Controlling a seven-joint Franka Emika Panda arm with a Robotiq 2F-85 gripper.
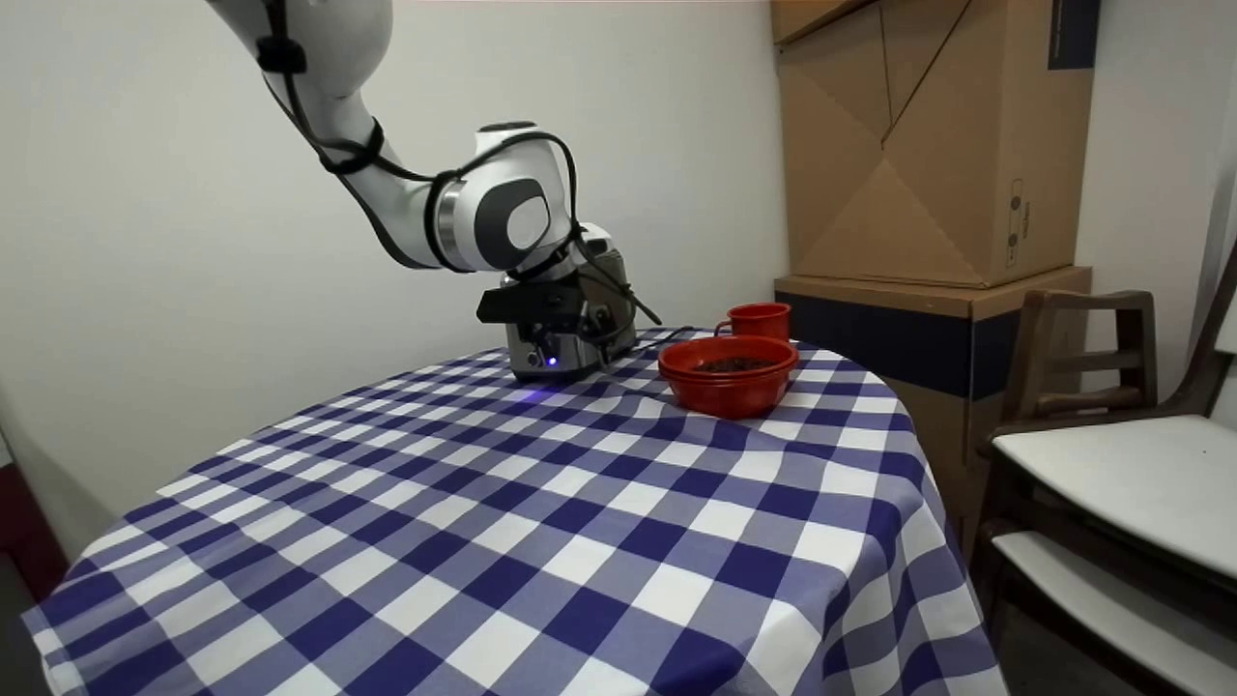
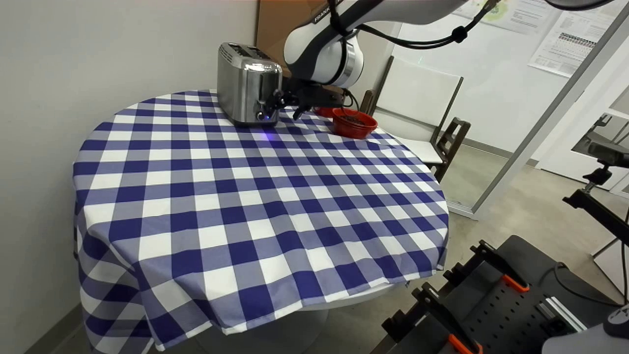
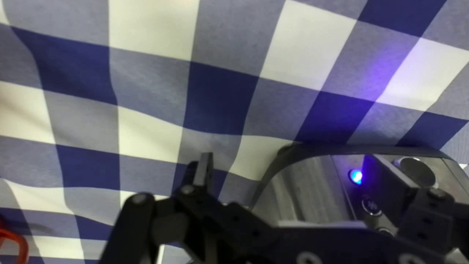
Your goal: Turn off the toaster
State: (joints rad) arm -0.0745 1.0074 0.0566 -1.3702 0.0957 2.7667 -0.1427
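We see the toaster (image 2: 233,88) standing upright on the blue-and-white checked tablecloth (image 2: 295,196) — a boxy, brushed-silver body with rounded edges, a dark base (image 2: 250,124) and slots (image 2: 239,49) facing up. On its end panel (image 2: 268,84) we find a small blue light (image 3: 356,176) lit, casting a violet glow on the cloth.

Your gripper (image 1: 580,346) is just beside the toaster (image 1: 617,263), blue light (image 1: 552,362) lit; bowl (image 1: 725,391) near, mug (image 1: 760,318) behind bowl.

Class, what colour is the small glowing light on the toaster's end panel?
Blue; the light shows best in the wrist view.
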